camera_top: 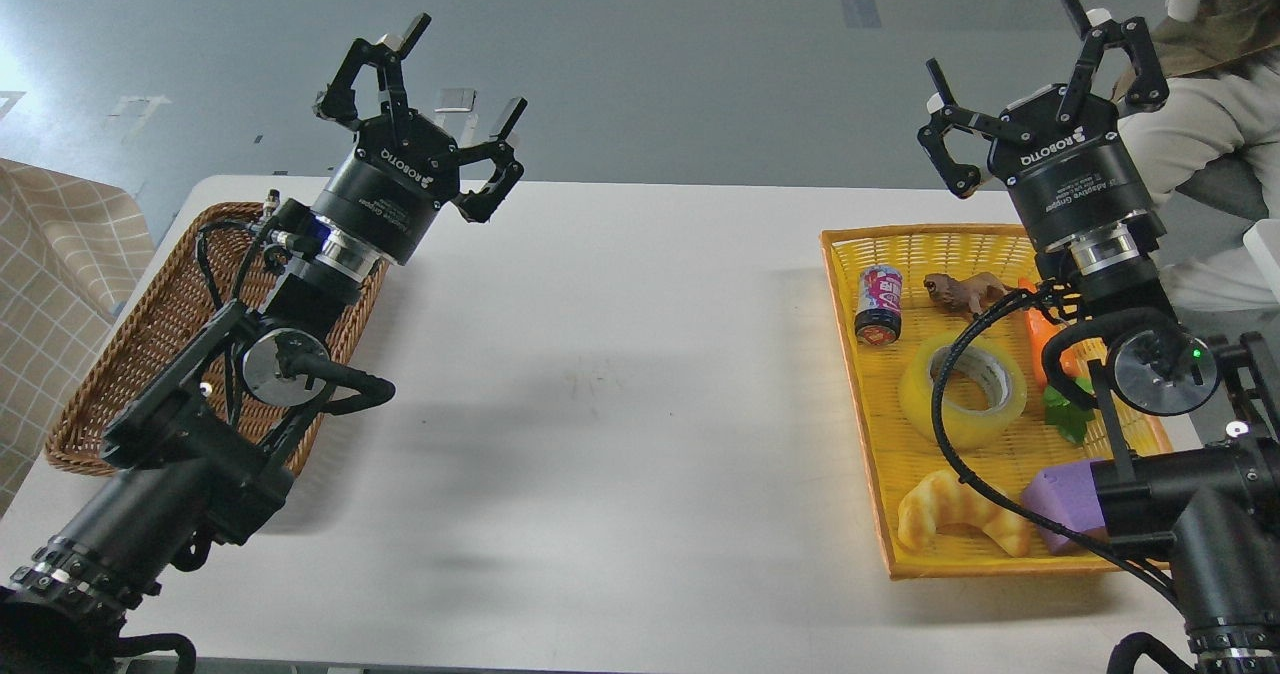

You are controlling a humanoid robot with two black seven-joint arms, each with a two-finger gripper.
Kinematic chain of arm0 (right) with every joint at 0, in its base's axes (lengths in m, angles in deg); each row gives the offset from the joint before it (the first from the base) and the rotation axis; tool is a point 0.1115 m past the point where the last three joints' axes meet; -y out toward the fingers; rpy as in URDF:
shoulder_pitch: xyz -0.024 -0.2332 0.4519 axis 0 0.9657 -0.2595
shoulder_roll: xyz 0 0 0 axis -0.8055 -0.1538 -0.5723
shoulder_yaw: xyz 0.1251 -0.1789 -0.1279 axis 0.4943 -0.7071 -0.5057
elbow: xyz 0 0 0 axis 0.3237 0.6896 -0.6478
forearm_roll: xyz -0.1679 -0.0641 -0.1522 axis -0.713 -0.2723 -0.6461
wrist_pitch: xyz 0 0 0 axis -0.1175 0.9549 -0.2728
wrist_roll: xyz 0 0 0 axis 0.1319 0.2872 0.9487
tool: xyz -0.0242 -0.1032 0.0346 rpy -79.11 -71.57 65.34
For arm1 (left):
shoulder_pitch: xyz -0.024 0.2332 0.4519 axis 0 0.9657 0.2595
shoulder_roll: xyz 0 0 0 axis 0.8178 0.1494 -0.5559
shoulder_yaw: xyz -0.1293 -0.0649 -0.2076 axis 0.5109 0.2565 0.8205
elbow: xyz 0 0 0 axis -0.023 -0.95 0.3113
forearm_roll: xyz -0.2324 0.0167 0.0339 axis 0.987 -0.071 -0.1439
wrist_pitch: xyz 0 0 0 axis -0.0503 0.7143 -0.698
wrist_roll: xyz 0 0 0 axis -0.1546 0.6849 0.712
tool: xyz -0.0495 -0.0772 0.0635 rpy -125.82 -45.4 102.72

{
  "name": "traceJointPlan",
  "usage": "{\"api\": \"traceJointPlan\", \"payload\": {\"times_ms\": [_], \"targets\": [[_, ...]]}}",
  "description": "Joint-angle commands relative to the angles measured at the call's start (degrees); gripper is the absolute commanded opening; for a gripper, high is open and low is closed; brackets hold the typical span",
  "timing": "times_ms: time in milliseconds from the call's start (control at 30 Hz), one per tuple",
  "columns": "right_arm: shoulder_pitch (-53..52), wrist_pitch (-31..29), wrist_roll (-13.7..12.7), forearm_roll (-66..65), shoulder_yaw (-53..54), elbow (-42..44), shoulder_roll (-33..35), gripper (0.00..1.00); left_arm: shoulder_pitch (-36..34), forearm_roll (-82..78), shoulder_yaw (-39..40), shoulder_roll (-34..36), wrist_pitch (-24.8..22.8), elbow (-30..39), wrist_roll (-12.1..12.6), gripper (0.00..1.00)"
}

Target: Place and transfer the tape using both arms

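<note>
Nearest in the shallow yellow plastic mesh tray point(850, 244) at the right lay 1 pale croissant-shaped toy point(960, 524), with 1 purple foam block point(1062, 499) just beside it, partly hidden by the arm. Beyond them sat the 1 wide roll of translucent yellow packing tape with a grey-white cardboard core point(962, 389), lying flat, hole upward, near the tray's middle. A black cable crossed in front of it. It looked light and stiff, its outer face probably slick, so a hold across the wall, 1 finger inside the core and 1 outside, seemed surest; squeezing the whole width might slip.

Farther back were 1 small printed drink can point(879, 303) on its side, 1 brown animal figure point(965, 292) and 1 orange carrot toy with green leaves point(1045, 354).

At the left, 1 brown woven wicker basket point(130, 354) stood on the white table point(620, 404); the arm hid much of its inside.

Both pincers stood raised beyond everything: the black left gripper point(455, 79) spread wide and empty, and the black right gripper point(1030, 59) likewise wide and empty, above the tray's far edge.
</note>
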Motion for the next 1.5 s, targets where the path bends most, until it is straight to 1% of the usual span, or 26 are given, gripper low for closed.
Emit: {"api": "traceJointPlan", "payload": {"times_ms": [0,367,668,1035,1302,1469], "targets": [[0.0,0.0,0.0,0.0,0.0,0.0,0.0,1.00,-0.3,0.0,-0.5,0.0,0.0,-0.3,0.0,0.98],[0.0,0.0,0.0,0.0,-0.1,0.0,0.0,1.00,-0.3,-0.1,-0.2,0.1,0.0,-0.5,0.0,0.98],[0.4,0.0,0.0,0.0,0.2,0.0,0.0,1.00,-0.4,0.0,0.4,0.1,0.0,-0.6,-0.6,0.98],[0.4,0.0,-0.1,0.4,-0.3,-0.1,0.5,1.00,-1.0,0.0,0.4,0.1,0.0,-0.8,-0.8,0.98],[0.4,0.0,-0.1,0.4,-0.7,0.9,1.1,1.00,-0.9,-0.1,0.2,1.0,0.0,-1.8,0.1,0.98],[0.1,0.0,-0.1,0.4,-0.6,1.1,1.8,1.00,-1.2,0.0,0.4,1.2,0.0,-2.6,0.0,0.98]]}}
